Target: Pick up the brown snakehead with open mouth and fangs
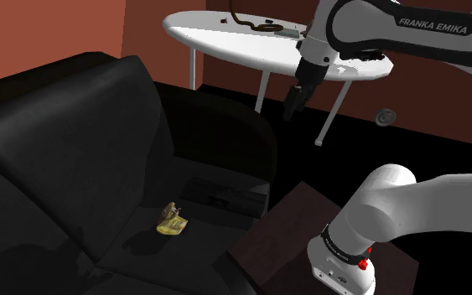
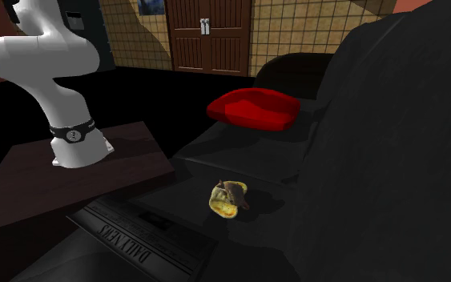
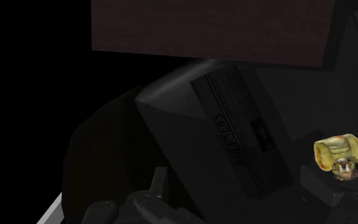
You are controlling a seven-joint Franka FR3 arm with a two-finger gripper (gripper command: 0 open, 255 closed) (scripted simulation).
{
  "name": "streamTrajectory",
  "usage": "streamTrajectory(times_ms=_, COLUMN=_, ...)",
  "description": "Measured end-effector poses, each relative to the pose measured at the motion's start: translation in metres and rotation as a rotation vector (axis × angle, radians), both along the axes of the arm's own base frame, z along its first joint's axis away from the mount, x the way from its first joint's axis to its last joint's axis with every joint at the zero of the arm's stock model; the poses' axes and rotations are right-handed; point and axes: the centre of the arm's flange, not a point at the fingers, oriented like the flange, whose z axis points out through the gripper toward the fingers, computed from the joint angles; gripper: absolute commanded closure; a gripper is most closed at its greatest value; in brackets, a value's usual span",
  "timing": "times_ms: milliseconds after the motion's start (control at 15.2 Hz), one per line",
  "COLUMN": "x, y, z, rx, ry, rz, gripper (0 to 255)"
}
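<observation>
The snakehead (image 1: 173,221) is a small yellow-brown head with an open mouth, lying on the black sofa's seat (image 1: 116,243). It also lies on the seat cushion in the second exterior view (image 2: 228,199). My black gripper (image 1: 293,105) hangs high above the sofa's armrest, far from the snakehead and up to the shoulder view's right of it. In the wrist view the snakehead (image 3: 340,154) lies far below, off to the side of one finger. The gripper (image 3: 234,183) is open and holds nothing.
A folded newspaper (image 2: 143,232) lies on the sofa seat between the snakehead and the dark brown stand (image 1: 301,222). A red cushion (image 2: 254,108) rests at the sofa's far end. A white round table (image 1: 225,38) stands behind the sofa.
</observation>
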Motion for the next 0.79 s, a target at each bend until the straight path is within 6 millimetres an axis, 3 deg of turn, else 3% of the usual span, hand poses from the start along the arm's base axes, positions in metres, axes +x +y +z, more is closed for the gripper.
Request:
streamTrajectory(times_ms=264, x=0.011, y=0.013, z=-0.02, rx=0.017, ry=0.008, rz=0.009, gripper=0)
streamTrajectory(times_ms=792, x=0.051, y=0.068, z=-0.095, rx=0.082, ry=0.034, rz=0.041, gripper=0)
